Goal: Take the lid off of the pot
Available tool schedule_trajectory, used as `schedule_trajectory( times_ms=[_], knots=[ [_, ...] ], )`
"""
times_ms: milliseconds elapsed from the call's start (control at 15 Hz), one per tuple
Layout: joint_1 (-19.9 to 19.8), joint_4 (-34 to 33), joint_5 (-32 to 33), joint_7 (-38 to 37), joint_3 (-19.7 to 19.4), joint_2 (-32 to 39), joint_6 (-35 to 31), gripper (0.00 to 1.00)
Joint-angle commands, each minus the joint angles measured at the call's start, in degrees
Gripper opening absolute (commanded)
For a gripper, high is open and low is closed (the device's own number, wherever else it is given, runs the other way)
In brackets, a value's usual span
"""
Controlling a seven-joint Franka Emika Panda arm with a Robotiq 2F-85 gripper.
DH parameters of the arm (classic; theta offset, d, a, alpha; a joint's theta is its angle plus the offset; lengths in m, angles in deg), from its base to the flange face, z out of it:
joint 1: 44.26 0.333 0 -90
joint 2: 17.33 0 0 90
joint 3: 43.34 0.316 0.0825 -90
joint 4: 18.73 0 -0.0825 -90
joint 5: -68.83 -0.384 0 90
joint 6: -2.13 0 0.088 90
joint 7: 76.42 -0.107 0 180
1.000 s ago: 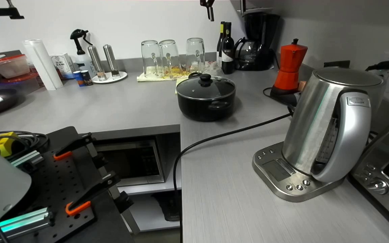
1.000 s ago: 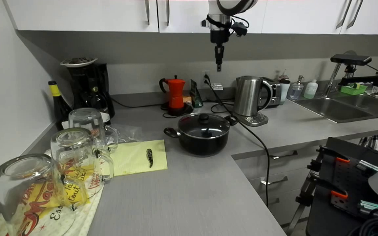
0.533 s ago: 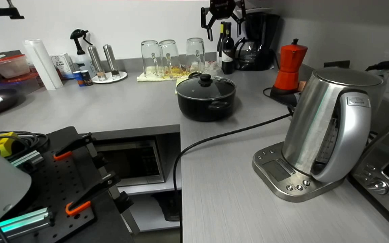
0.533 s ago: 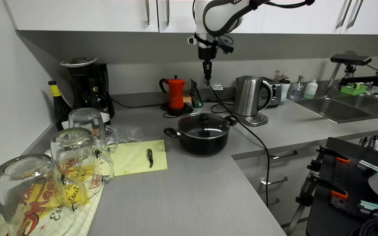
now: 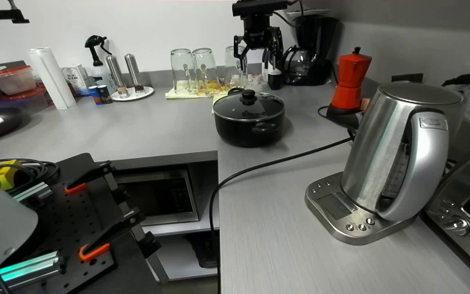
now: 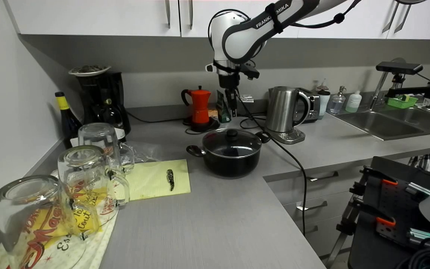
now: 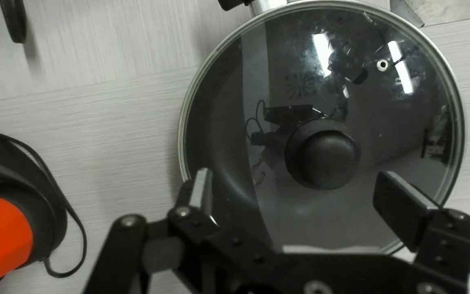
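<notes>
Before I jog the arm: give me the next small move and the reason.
Probably ease the open gripper down toward the black knob on the lid. Its fingers look wide enough apart to straddle the knob in the wrist view, and both exterior views show a gap between them and the knob.

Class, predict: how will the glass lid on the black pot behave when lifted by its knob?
The glass lid will likely feel stiff, ringed by a metal rim. Being glass, it may be fragile if knocked. Held only by its single central knob, which looks round and smooth, it might twist or tilt.
</notes>
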Motion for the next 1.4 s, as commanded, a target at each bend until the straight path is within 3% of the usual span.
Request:
schedule_trajectory(
  times_ms=[0, 1333],
  knots=[
    [-0.55, -1.22, 0.43, 3.34, 0.88, 2.05, 0.53, 1.00],
    [-0.46, 1.93, 0.18, 13.36, 2.17, 4.78, 0.33, 1.00]
  ],
)
